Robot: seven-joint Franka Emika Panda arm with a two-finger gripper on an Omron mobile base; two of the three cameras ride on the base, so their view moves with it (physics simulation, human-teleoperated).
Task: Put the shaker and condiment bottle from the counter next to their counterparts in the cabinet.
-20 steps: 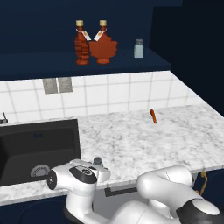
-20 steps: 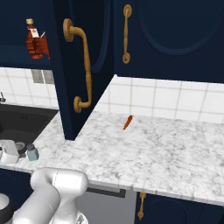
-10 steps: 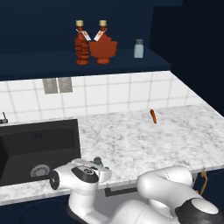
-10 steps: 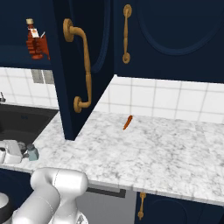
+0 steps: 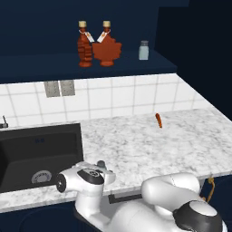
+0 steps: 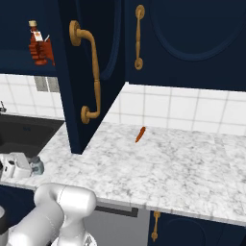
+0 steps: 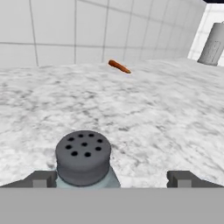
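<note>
The pale blue-grey shaker (image 7: 83, 156) with its grey holed cap stands on the marble counter (image 7: 144, 109) near the front edge. It sits between the fingers of my open gripper (image 7: 111, 179), closer to the left fingertip (image 7: 41, 178). In the right base view the shaker (image 6: 36, 165) is just right of my hand. In the navy cabinet (image 5: 54, 63), two red-brown maple-leaf bottles (image 5: 84, 45) (image 5: 107, 47) stand side by side on the shelf. A matching shaker (image 5: 143, 50) stands to their right.
A small orange stick (image 5: 158, 120) lies on the counter near the tiled wall. The black sink (image 5: 31, 149) is to the left. An open cabinet door (image 6: 89, 72) with a brass handle hangs over the counter.
My hand has shifted only slightly beside the shaker. The shaker, the bottles and the stick stay where they were.
</note>
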